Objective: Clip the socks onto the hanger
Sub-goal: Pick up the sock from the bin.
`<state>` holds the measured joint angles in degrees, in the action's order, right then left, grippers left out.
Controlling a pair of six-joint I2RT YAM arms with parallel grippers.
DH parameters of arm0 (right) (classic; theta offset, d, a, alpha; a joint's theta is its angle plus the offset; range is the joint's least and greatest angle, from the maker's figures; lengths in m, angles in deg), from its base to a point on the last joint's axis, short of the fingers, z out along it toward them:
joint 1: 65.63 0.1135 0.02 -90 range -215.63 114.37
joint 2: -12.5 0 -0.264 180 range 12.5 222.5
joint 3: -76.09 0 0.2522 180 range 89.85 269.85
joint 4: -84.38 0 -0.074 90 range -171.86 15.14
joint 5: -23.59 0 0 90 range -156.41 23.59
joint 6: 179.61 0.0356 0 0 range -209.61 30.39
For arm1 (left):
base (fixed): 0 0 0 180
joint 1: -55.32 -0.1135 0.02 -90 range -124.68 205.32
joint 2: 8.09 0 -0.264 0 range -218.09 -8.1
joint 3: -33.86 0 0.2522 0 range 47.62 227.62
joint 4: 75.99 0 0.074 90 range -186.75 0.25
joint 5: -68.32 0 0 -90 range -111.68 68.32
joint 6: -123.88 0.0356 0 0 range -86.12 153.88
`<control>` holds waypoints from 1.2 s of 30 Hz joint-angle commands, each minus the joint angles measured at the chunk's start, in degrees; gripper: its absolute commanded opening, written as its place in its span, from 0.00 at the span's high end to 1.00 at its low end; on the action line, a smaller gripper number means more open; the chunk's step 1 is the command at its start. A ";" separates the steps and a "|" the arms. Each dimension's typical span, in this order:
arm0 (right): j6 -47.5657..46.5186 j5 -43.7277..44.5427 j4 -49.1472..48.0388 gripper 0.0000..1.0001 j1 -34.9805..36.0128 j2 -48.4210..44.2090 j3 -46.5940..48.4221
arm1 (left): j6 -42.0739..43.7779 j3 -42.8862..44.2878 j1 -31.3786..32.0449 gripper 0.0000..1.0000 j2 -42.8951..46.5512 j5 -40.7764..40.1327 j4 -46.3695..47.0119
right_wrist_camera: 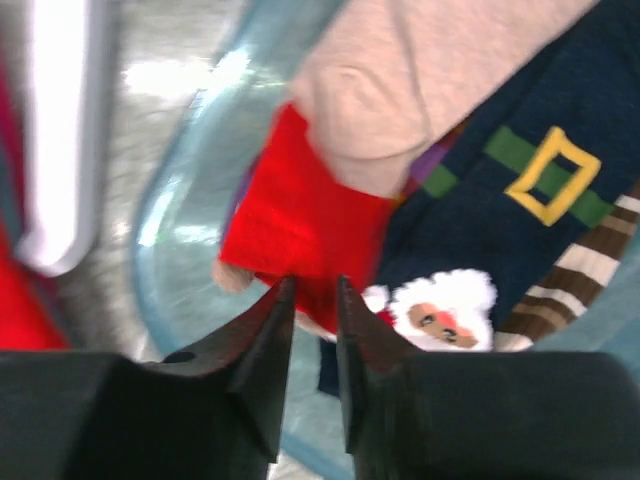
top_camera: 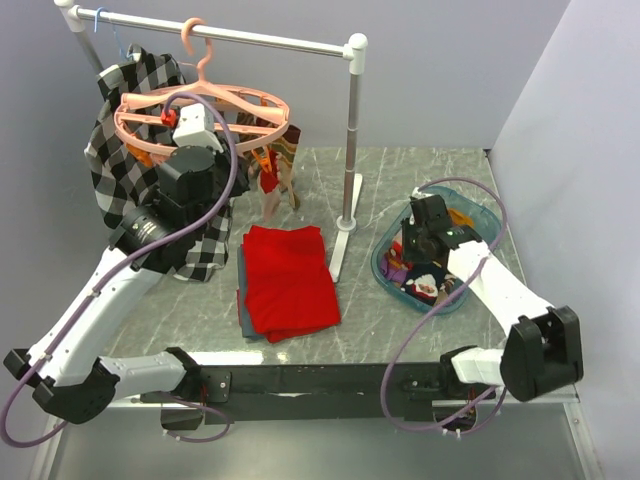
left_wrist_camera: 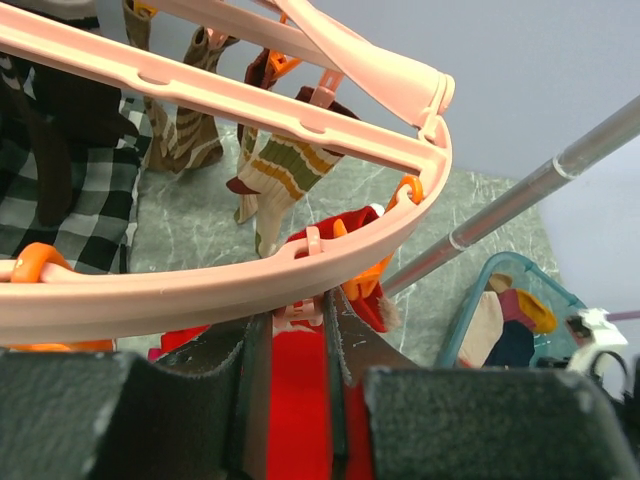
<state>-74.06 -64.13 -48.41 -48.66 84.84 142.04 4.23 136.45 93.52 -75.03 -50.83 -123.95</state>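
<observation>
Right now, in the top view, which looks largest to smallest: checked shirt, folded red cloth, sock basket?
1. The checked shirt, partly behind the left arm.
2. The sock basket.
3. The folded red cloth.

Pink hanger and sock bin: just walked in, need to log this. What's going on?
A robot is loading the hanger. The left gripper sits at its ring, where striped socks already hang from clips. The right gripper, jaws slightly apart and empty, hovers in the bin over a red sock, apparently about to pick one.
</observation>
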 commanded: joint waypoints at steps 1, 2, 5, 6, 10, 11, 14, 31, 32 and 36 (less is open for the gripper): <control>-1.66 5.19 -1.81 0.62 -0.62 4.47 2.39 | -0.76 -0.07 -0.05 0.96 1.98 1.99 0.53; -2.36 3.45 -2.16 0.60 -0.62 5.61 2.66 | -0.94 -0.15 -0.05 0.96 1.99 2.16 0.53; -3.95 2.72 -2.43 0.59 -0.45 7.03 3.54 | -0.94 -0.24 -0.05 0.96 1.99 2.60 0.62; -4.56 2.99 -2.69 0.59 -0.45 7.29 3.45 | -0.94 -0.24 -0.05 0.96 1.99 2.69 0.62; -6.85 3.17 -3.13 0.59 -0.45 8.96 3.10 | -0.76 -0.33 -0.05 0.96 1.90 3.13 0.45; -6.85 2.12 -3.39 0.59 -0.45 9.75 3.10 | -0.85 -0.42 -0.05 0.96 1.90 3.13 0.45; -6.94 1.58 -4.45 0.61 -0.45 11.24 2.92 | -0.41 -0.33 -0.05 0.96 1.99 2.96 0.36; -0.79 -3.67 2.67 1.00 4.38 -3.59 14.60 | 0.73 -0.68 -0.05 0.96 1.90 7.00 3.26; -0.18 -4.73 2.93 1.00 5.26 -3.95 16.88 | 0.91 -0.77 -0.05 0.96 1.90 7.26 3.87; 5.61 -9.13 0.13 1.00 12.09 -5.01 21.46 | 1.26 -0.95 0.04 0.96 2.16 8.58 5.10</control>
<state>-74.47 -67.62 -46.85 -42.06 81.27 158.71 4.47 135.91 93.50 -74.20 -45.21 -122.77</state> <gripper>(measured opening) 0.012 0.237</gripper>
